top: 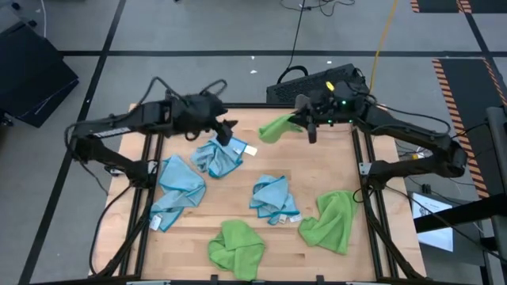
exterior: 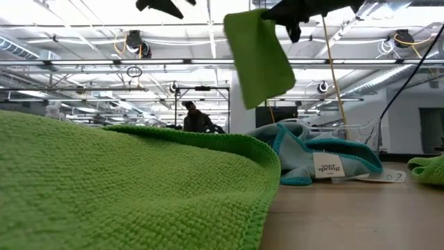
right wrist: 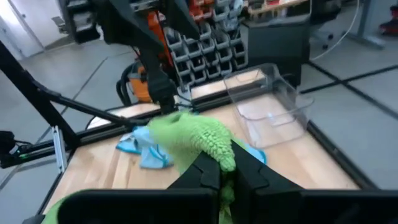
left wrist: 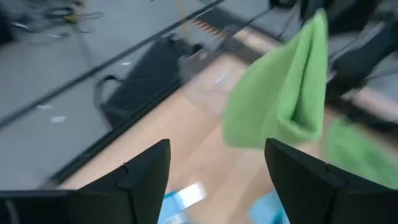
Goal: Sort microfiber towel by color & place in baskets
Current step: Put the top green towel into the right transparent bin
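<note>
- Near edge of the table [top: 238, 127], about 6 o'clock in the high view: a crumpled green towel [top: 236, 247] lies loose, with a second green towel [top: 331, 220] at about 4 o'clock. Both are soft, limp terry cloth; judged light and non-fragile. Take hold on a raised fold or bunched ridge, not on a flat area.
- Centre of the table: a blue towel [top: 273, 198], crumpled, with a label showing. To its 9 o'clock, at the table's left side, lies another blue towel [top: 176, 186]. The same handling is expected: the cloth drapes and will trail below the grip, so a lift must clear the table before any travel.
- Toward 11 o'clock: a third blue towel [top: 219, 157] lies directly below the left tool [top: 227, 131]. That tool stands wide apart and holds nothing.
- Toward 1 o'clock: the right tool [top: 305, 125] is clamped fully on the held green towel [top: 276, 127], pinching one edge; the cloth hangs free in the air, clear of the table.
- Far left corner: a clear basket [right wrist: 268, 99] stands empty on the table, seen in the right wrist view. Its walls are thin and see-through; judged light and easily pushed aside. The second basket cannot be made out.
</note>
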Motion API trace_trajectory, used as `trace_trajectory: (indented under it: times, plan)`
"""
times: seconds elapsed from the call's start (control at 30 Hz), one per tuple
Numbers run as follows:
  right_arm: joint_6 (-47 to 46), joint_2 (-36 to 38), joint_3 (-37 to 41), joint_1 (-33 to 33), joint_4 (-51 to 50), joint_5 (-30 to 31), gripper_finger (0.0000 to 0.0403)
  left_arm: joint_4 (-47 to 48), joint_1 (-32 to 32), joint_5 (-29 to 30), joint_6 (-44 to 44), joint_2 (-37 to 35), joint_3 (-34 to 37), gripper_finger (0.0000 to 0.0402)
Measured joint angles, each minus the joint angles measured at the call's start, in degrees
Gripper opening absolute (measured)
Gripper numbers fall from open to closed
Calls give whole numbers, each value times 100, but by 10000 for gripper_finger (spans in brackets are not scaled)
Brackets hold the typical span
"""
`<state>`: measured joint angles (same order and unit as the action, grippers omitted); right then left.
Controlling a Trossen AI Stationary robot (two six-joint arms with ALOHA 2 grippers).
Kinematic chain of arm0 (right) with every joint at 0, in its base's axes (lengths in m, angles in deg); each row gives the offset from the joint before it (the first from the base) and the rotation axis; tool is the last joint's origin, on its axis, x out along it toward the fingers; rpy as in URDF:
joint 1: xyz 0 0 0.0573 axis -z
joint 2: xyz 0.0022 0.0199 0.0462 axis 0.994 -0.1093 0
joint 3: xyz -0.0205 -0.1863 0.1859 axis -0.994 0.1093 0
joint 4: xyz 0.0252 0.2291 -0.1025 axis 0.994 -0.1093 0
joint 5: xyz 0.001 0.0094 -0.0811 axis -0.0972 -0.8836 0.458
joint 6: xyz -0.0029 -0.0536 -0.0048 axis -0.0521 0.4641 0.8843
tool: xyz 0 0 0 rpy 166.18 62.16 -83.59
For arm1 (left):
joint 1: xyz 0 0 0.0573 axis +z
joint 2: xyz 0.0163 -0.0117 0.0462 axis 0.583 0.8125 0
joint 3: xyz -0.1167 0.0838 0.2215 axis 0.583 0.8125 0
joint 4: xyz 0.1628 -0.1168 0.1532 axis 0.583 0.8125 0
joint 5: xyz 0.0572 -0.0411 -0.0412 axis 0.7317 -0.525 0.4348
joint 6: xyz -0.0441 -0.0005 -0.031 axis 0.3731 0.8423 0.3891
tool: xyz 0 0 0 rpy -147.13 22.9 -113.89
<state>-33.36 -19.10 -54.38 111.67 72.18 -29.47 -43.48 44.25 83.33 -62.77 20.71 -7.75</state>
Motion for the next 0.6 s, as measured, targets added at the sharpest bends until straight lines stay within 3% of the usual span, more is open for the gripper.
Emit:
trace_trajectory:
  times: [0.17,0.43,0.6]
  plan:
    - [-132,259,-183,55,-465,424,0,-212,483,-1146,200,-14,7,264]
    - [71,190,-1345,261,-1682,890,0,-264,757,-1201,307,-7,7,264]
    - [-314,105,-1885,528,-1947,1430,0,-261,757,-1206,118,-7,7,264]
